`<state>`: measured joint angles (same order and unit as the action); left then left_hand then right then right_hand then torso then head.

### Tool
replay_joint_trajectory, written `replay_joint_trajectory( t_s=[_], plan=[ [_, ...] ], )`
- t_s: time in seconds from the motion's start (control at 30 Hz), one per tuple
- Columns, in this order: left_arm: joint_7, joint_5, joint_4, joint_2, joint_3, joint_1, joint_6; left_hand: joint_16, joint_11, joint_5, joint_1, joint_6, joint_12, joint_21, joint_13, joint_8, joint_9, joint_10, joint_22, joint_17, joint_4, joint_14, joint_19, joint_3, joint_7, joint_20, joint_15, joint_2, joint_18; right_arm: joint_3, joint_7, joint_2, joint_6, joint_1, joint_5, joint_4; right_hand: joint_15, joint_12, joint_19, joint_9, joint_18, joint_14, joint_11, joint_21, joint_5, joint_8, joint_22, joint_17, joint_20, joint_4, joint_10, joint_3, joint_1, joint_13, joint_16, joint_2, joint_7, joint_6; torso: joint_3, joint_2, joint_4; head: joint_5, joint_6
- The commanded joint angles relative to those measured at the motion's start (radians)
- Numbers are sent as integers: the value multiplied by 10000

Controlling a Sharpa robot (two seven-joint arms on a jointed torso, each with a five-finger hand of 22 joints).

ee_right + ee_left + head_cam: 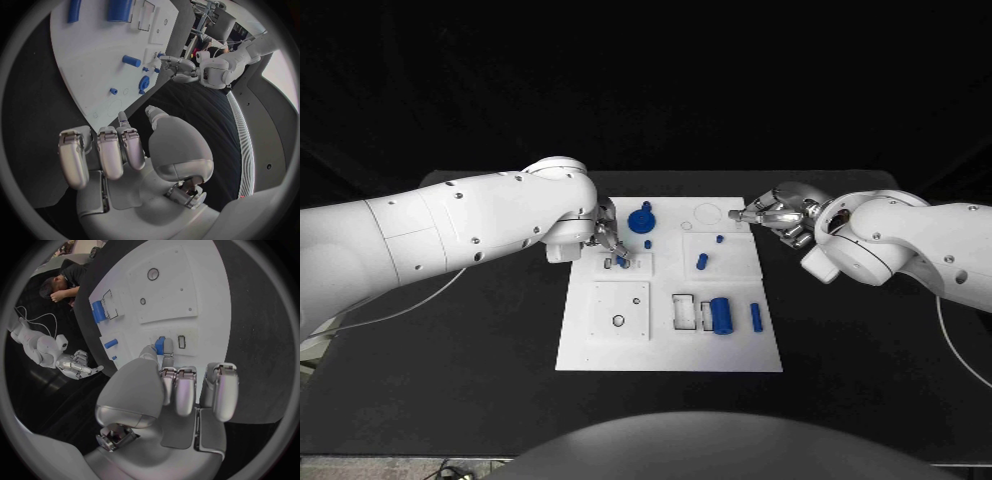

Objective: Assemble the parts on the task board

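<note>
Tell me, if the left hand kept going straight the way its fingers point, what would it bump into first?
Probably the small blue part at its fingertips, on the task board; contact is hard to judge.

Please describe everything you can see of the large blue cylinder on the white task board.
The large blue cylinder is a smooth, matte, plastic-looking blue piece, the biggest blue part on the near half of the task board. It lies on its side, its long axis running away from the robot, right beside a rectangular outlined recess. A thinner blue rod lies apart on its other side. Neither hand touches it.
</note>
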<state>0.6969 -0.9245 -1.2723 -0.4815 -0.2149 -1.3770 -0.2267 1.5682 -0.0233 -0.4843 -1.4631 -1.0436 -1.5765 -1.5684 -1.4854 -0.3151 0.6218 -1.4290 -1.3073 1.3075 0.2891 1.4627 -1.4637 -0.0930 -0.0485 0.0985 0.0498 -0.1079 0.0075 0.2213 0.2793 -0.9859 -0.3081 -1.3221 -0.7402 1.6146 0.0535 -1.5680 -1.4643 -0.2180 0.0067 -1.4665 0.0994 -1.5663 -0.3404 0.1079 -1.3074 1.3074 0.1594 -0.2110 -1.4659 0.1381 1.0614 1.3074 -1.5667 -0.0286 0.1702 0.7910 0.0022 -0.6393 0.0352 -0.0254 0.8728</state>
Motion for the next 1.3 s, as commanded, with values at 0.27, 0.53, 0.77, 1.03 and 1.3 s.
replay_joint_trajectory(
  t_s=[0.27,0.53,0.77,1.03,1.3],
  plan=[
    [385,-141,44,68,2,16,-48,26,422,-12,-231,-153,57,-24,-854,13,19,-1418,-2635,2633,-6,1081,-1071,107,117,8,74,-160,-75,2,-10,4,108,9,-90,21,64,-28,-1065,-17,-67,-1043,109,-45,34,50,-2634,2634,70,48,-1049,-41,131,2634,-41,-39,94,-2,5,-3,-4,1,-2],
    [337,-139,78,90,2,35,95,26,420,3,-225,-154,57,-24,-854,20,23,-1418,-2635,2633,-1,1081,-1071,124,113,13,75,-157,-75,2,-2,-19,114,9,-91,33,64,-28,-1065,-17,-67,-1043,109,-45,34,50,-2634,2634,70,48,-1049,-41,131,2634,-41,-39,94,-2,7,-5,-3,-17,-2],
    [391,-107,68,123,2,40,161,26,418,44,-237,-155,57,-24,-854,45,37,-1418,-2635,2633,-8,1081,-1071,201,114,26,76,-145,-75,2,-13,-24,91,9,-92,41,64,-28,-1065,-17,-67,-1043,109,-45,34,50,-2634,2634,70,48,-1049,-41,131,2634,-41,-39,94,-2,6,-3,-2,4,-2],
    [374,62,109,145,2,45,140,26,405,189,-172,-166,57,-24,-854,94,71,-1418,-2635,2633,17,1081,-1071,336,94,54,70,-123,-75,2,-12,-14,86,9,-92,32,64,-28,-1065,-17,-67,-1043,109,-45,34,50,-2634,2634,70,48,-1049,-41,131,2634,-41,-39,94,-2,-4,6,-9,-37,-2],
    [246,70,205,189,1,67,4,26,390,282,17,-180,57,-24,-854,144,103,-1418,-2635,2633,36,1081,-1071,405,78,78,54,-95,-75,2,-16,-4,87,10,-92,32,64,-28,-1065,-17,-67,-1043,109,-45,34,50,-2634,2634,70,48,-1049,-41,131,2634,-41,-39,94,-2,3,3,0,-76,-2]
  ],
)
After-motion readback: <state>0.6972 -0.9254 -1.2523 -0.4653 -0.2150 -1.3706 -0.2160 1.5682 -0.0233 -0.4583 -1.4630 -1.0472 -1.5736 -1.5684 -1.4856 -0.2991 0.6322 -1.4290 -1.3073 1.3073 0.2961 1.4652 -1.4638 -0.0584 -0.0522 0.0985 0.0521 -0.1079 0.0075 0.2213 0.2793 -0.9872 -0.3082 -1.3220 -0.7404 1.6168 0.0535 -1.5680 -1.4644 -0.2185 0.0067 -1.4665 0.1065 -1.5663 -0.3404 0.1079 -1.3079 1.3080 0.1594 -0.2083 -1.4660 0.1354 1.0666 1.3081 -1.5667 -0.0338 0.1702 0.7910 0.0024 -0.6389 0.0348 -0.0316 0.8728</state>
